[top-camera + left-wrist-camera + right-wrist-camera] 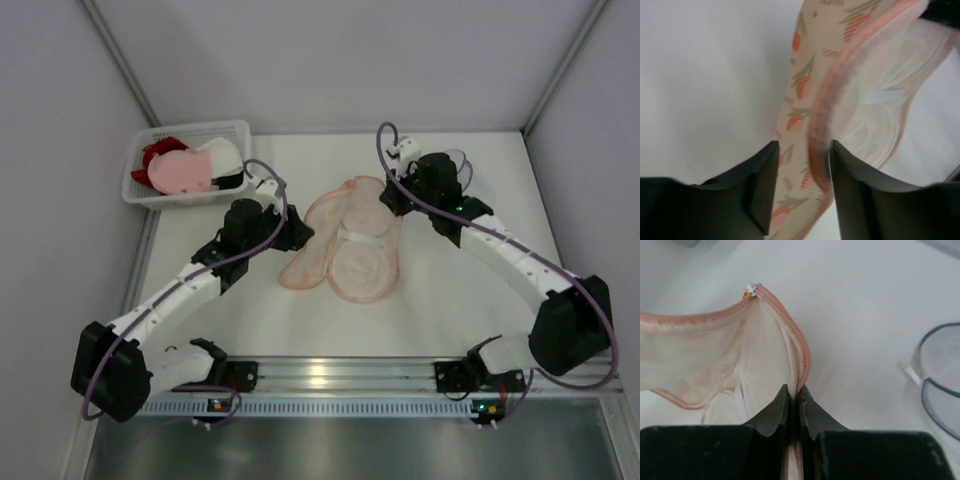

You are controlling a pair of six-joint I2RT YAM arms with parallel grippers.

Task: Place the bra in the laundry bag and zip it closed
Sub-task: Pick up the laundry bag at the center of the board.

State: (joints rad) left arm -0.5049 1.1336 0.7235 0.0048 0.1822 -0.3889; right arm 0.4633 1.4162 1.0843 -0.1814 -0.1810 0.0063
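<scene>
The laundry bag (pixel 345 250), peach with an orange flower print, is held up, spread open, at mid-table. My right gripper (pixel 388 200) is at its far right edge; in the right wrist view this gripper (pixel 794 389) is shut on the bag's zip rim (pixel 802 357), with a white zip pull (pixel 751 288) further along. My left gripper (pixel 300 235) is at the bag's left edge. In the left wrist view it (pixel 802 147) stands open, and the printed cloth (pixel 802 85) and rim (pixel 817 165) pass loosely between the jaws. The bra (pixel 183 172), pink and rounded, lies in the basket.
A white basket (pixel 140 192) at the far left corner holds red, white and black garments beside the bra. A grey-rimmed mesh bag (pixel 457 165) (pixel 940 380) lies behind my right gripper. Grey walls close the table on three sides.
</scene>
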